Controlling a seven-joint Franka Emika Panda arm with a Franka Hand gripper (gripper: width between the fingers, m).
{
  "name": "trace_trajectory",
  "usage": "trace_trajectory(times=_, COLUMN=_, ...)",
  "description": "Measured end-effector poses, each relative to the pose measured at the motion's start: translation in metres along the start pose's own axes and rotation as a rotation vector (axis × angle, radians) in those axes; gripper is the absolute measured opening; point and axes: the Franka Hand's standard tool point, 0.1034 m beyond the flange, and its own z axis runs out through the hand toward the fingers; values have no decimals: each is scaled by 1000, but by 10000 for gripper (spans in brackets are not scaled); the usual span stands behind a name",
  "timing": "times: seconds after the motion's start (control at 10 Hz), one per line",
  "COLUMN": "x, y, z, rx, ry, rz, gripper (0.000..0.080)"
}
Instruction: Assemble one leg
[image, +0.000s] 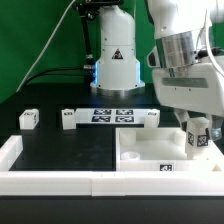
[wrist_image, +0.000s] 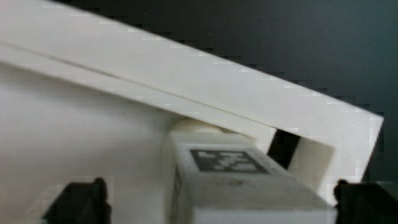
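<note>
I have one leg (wrist_image: 226, 165) between the fingers of my gripper (image: 199, 137), opening around it, in the far corner recess of the white panel (image: 150, 155) at the exterior view's right. I judge this the release step: the leg already stands in the recess. A spare leg (image: 28, 118) and the marker board (image: 112, 116) lie well apart on the tabletop (image: 60, 145); the panel's raised rim crowds the corner.

We see open black tabletop (image: 70, 145) along the middle. The white panel (image: 150, 152) fills the near right corner; the marker board (image: 112, 116) and a loose leg (image: 28, 118) line the far edge.
</note>
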Motion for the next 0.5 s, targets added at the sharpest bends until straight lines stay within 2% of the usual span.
trace_trajectory(times=0.1, x=1, y=-1, z=-1, rx=-2, ry=5, rz=-136, gripper=639)
trace_trajectory(times=0.3, x=-4, y=-3, z=0, rx=-29, ry=24, rz=-416, gripper=649)
trace_trajectory(times=0.5, x=-1, y=-1, z=3, rx=-50, ry=26, rz=-690, gripper=649)
